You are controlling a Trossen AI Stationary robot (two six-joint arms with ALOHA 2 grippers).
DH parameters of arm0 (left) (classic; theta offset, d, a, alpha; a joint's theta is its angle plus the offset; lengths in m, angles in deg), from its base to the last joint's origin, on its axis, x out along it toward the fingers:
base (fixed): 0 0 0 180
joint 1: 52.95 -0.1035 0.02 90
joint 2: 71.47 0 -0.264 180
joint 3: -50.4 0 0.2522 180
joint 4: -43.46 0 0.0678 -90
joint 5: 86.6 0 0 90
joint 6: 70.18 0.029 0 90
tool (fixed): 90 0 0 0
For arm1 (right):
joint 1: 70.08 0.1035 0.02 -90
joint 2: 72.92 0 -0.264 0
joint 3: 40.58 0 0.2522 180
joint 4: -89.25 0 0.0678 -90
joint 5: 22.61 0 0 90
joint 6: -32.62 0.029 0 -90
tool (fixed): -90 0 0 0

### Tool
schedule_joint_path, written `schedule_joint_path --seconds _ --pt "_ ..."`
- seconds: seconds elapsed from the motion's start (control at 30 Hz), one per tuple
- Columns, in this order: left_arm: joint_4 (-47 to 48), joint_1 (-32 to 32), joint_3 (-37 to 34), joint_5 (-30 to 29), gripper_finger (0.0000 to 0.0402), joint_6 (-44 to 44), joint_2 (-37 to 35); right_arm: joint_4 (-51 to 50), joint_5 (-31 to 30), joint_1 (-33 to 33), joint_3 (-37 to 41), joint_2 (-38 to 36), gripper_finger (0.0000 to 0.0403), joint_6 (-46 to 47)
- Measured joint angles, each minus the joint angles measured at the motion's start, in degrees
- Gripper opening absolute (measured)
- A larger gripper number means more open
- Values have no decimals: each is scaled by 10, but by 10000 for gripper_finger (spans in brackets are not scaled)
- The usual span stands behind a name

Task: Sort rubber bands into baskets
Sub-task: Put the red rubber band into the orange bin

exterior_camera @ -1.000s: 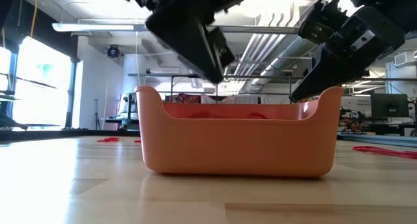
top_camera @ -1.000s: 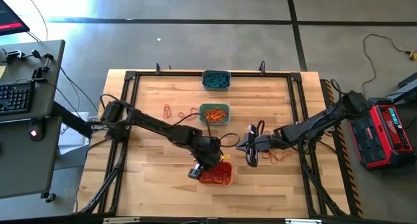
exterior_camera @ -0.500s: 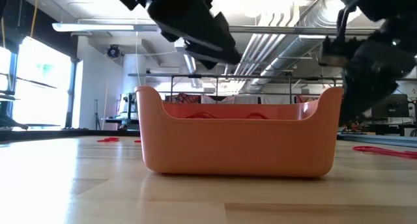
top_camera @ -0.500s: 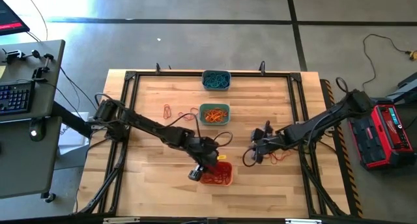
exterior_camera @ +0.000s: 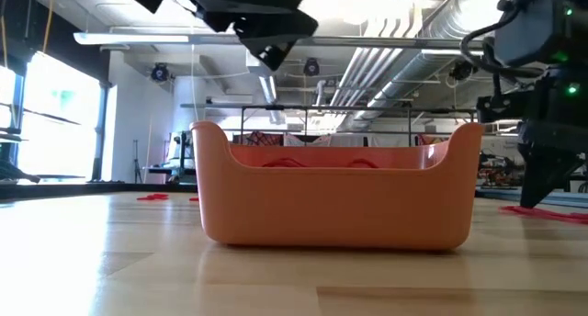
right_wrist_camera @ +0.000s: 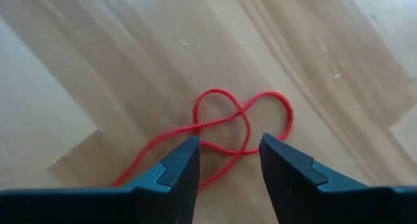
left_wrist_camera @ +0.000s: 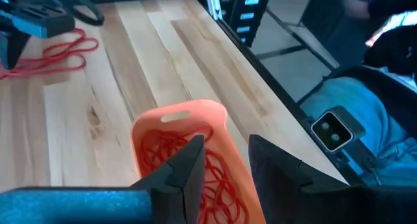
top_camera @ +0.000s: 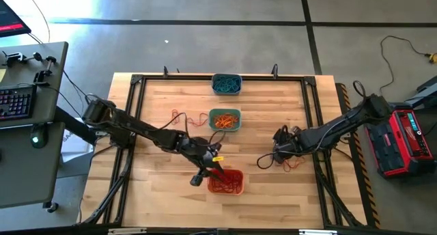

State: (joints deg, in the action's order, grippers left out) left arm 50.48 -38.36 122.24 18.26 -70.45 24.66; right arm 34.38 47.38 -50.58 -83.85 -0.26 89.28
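right gripper (right_wrist_camera: 225,162) fingers spread, thin red rubber loop (right_wrist_camera: 225,129) on wooden worktop (right_wrist_camera: 98,68) just beyond fingertips; may slip sideways. left gripper (left_wrist_camera: 225,162) fingers spread above orange plastic basket (left_wrist_camera: 215,120).

Lab/workshop: exposed ceiling ducts (exterior_camera: 386,59), concrete floor (top_camera: 205,44), equipment racks.

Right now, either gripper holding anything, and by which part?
Nothing held. Left gripper open over the orange basket; right gripper open above a red rubber band.
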Motion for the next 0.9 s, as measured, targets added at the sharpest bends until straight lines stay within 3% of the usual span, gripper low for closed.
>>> schedule_joint_path --seconds 0.6,0.7,0.9 --pt "-39 1 -49 -5 114 -17 -15 3 38 -76 0 0 146 -79" --pt "-39 2 -49 -5 114 -16 -15 5 52 -80 0 0 125 -83" --pt "-39 2 -49 -5 114 -16 -15 6 57 -80 0 0 32 -91"
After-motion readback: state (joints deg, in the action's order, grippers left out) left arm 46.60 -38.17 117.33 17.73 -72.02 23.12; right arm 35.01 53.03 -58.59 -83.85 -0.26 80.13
